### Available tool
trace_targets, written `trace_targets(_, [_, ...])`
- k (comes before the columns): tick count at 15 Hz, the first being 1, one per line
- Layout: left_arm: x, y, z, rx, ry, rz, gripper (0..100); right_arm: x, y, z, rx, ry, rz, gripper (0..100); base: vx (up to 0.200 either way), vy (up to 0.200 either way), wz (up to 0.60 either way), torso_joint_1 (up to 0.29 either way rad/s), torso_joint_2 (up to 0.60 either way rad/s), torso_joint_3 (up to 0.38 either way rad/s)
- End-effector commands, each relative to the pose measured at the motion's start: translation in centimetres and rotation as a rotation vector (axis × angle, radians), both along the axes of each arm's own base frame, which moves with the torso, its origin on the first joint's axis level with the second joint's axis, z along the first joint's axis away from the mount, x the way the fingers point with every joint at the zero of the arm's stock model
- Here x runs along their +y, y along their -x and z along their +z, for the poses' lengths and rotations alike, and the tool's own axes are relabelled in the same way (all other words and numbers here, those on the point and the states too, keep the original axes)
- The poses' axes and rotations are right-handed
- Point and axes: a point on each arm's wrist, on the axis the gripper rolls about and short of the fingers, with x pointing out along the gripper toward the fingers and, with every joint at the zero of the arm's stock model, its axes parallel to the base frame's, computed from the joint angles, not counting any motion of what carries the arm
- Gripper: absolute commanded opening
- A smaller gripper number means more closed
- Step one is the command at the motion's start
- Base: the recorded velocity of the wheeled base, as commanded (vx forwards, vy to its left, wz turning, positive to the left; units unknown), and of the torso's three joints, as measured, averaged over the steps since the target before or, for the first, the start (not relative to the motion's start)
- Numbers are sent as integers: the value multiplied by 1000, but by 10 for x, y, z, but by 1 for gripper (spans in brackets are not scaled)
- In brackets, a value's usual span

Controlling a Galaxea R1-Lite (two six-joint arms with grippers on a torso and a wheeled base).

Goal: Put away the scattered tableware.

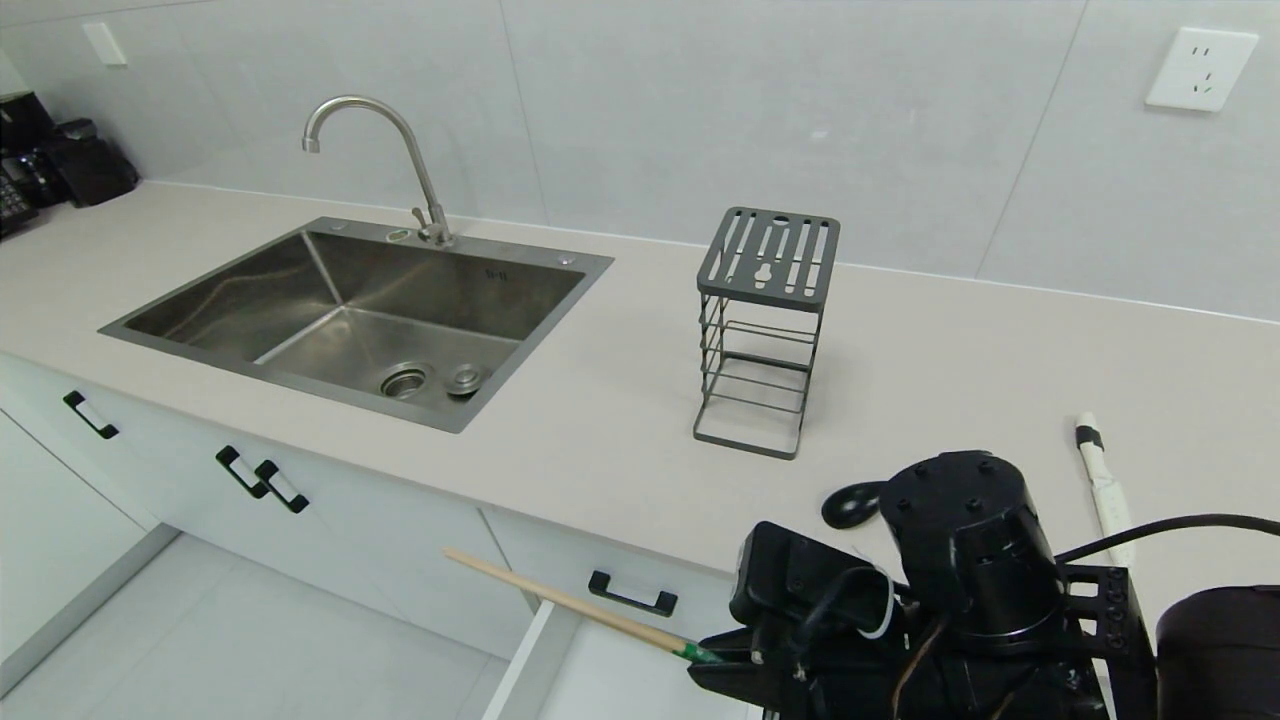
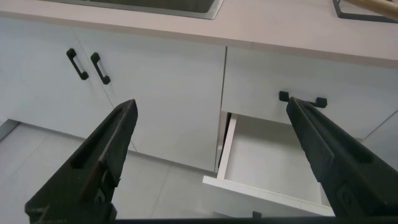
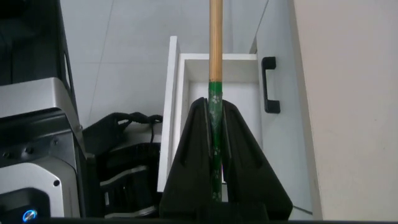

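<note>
Over the open white drawer point(image 1: 610, 685), just in front of the tabletop point(image 1: 600, 400), your right claw point(image 1: 722, 662) is clamping shut on the green-painted end of a wooden chopstick point(image 1: 570, 603). The chopstick is sticking out from the claw toward the robot's left, hanging in the air above the drawer and the floor and touching nothing else. Seen from the right wrist, two dark fingers point(image 3: 244, 158) are pressing the chopstick point(image 3: 215, 43) between them, and the drawer's pale inside point(image 3: 193, 81) is lying directly beneath it.

Your left claw point(image 2: 210, 109) is hanging wide open in front of the white cabinet doors point(image 2: 155, 93), below the tabletop edge. Its two dark fingers point(image 2: 112, 155) are spreading far apart, and the same open drawer point(image 2: 273, 155) is showing beyond them.

Up on the tabletop, a dark wire rack point(image 1: 765, 330) is standing upright near the middle, well apart from the steel sink point(image 1: 430, 290) and its curved faucet point(image 1: 420, 180) on the robot's left. Toward the right end, a white stick-shaped utensil point(image 1: 1100, 480) with a dark band is lying flat. A small black spoon is lying beside the right arm, its handle partly hidden.
</note>
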Motion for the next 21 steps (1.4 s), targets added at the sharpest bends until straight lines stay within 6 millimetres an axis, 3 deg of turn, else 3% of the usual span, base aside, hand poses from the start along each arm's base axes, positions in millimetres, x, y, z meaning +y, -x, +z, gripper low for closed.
trace_targets(1, [0,0,0,1,0,0,100,5,3,3,-7,-10,4,0,0,0,0,0,0,0])
trace_targets(5, [0,0,0,1,0,0,100,13,17,7,3,-21,-5,0,0,0,0,0,0,0])
trace_targets(11, [0,0,0,1,0,0,100,8,22,16,-18,-39,-14,0,0,0,0,-5,9,8])
trace_targets(21, [0,0,0,1,0,0,100,14,25,26,-62,-38,-60,0,0,0,0,-176,342,166])
